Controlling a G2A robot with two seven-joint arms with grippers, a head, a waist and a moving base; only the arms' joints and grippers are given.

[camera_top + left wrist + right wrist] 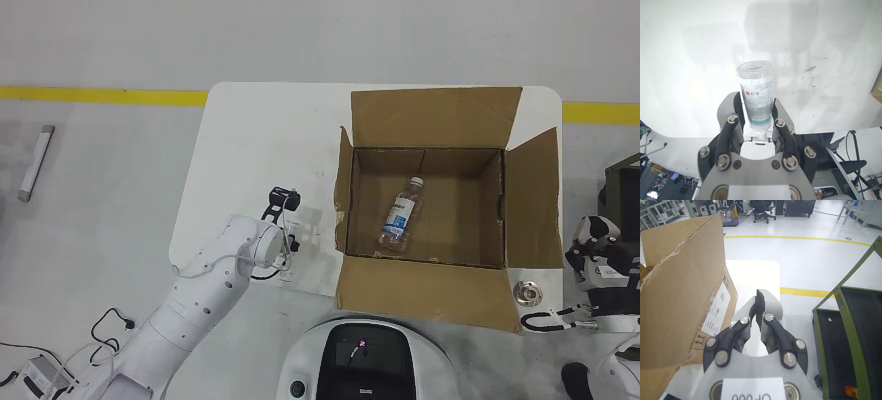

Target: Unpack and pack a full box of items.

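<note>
Bottle (754,81) is between the closing fingers of the left gripper (756,98) (right gripper (758,300) pinched together, empty). Its smooth wall could slip, or it could topple when stood down.

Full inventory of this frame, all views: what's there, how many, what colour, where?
cardboard box: 1, brown, flaps open, on the right part of the table
bottle in box: 1, clear with a white and blue label, lying on the box floor
bottle at left gripper: 1, clear, labelled, over the table left of the box
table: 1, white, under the box
tube: 1, grey-white, on the floor left of the table
floor line: 1, yellow, beyond the table
cart: 1, green frame, black inside, right of the table
left gripper: 1, part open, closing on the bottle between its fingers
right gripper: 1, shut, empty, beside the box's right wall
</note>
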